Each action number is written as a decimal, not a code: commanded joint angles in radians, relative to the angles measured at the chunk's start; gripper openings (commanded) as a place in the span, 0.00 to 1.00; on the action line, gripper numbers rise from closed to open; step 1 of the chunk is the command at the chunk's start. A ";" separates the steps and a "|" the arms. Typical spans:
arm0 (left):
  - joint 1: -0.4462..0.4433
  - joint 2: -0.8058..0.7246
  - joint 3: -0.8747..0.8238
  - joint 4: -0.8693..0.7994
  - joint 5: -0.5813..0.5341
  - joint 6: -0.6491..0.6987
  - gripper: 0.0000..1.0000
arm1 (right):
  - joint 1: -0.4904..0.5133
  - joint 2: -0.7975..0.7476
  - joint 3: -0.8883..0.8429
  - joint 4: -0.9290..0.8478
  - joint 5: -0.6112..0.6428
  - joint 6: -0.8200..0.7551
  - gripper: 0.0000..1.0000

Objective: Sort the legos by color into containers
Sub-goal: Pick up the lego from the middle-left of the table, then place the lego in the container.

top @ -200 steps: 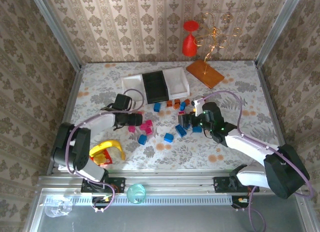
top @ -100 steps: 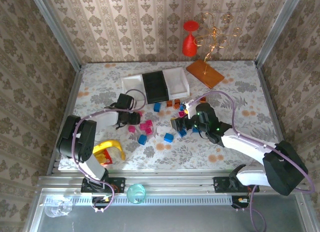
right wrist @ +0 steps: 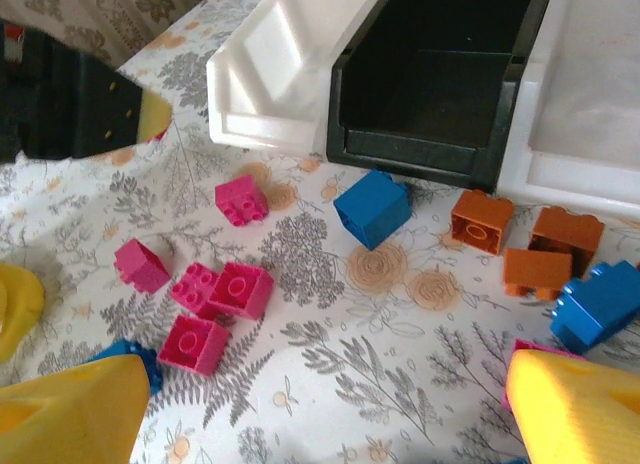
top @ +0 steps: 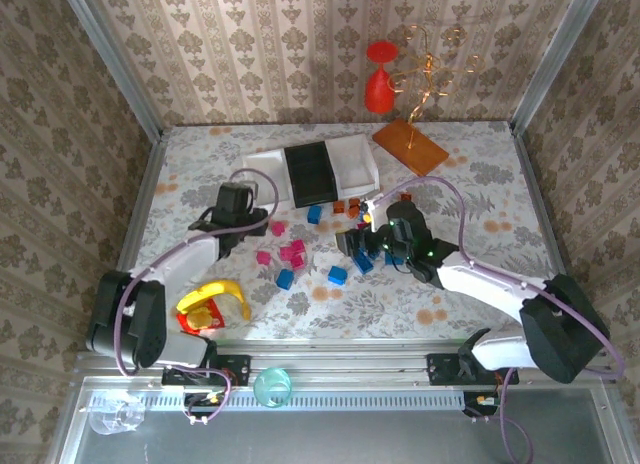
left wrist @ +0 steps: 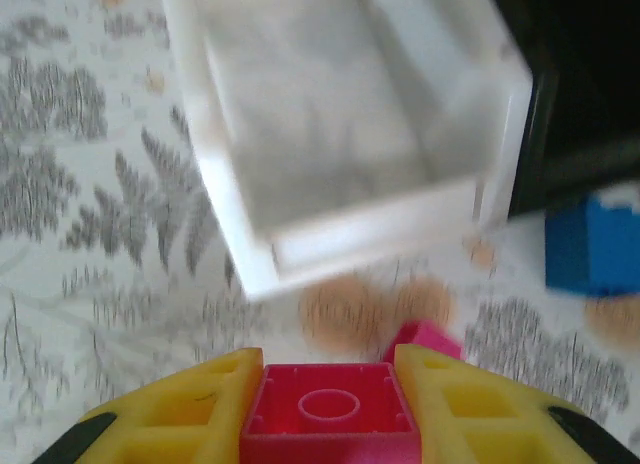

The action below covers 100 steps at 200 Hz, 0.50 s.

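Now the left end effector [left wrist: 328,389] is clamped on a magenta lego [left wrist: 325,416]. The left white tray [left wrist: 350,239] lies just beyond it on the far side, mouth up, so the left arm is the nearer one to that tray. The right end effector [right wrist: 325,384] hangs with fingers apart above the scattered legos [right wrist: 215,294] on the bench [right wrist: 400,374].

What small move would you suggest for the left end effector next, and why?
Probably ease the left end effector forward over the white tray, then release. It is shut on a magenta brick, and that tray lies just ahead and looks empty.
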 commanded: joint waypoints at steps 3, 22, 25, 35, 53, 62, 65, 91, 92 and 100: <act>0.020 0.147 0.178 0.015 -0.011 0.021 0.32 | 0.016 0.034 0.066 0.068 0.002 0.076 0.94; 0.037 0.299 0.342 -0.039 -0.035 0.049 0.33 | 0.019 0.077 0.073 0.085 0.037 0.111 0.94; 0.039 0.322 0.368 -0.049 -0.037 0.053 0.33 | 0.019 0.079 0.071 0.090 0.039 0.116 0.94; 0.047 0.391 0.438 -0.060 -0.038 0.069 0.34 | 0.019 0.079 0.065 0.096 0.046 0.127 0.94; 0.060 0.496 0.548 -0.072 -0.028 0.088 0.34 | 0.019 0.070 0.050 0.093 0.052 0.127 0.94; 0.065 0.538 0.608 -0.100 -0.022 0.090 0.35 | 0.019 0.064 0.043 0.085 0.057 0.122 0.94; 0.066 0.551 0.622 -0.108 -0.021 0.092 0.36 | 0.019 0.060 0.041 0.081 0.058 0.121 0.94; 0.065 0.557 0.685 -0.148 -0.031 0.091 0.52 | 0.019 0.047 0.036 0.021 0.067 0.080 0.95; 0.066 0.553 0.682 -0.146 -0.031 0.090 0.52 | 0.019 0.032 0.036 0.020 0.066 0.077 0.95; 0.061 0.512 0.640 -0.120 -0.029 0.080 0.57 | 0.019 0.010 0.033 -0.001 0.071 0.059 0.95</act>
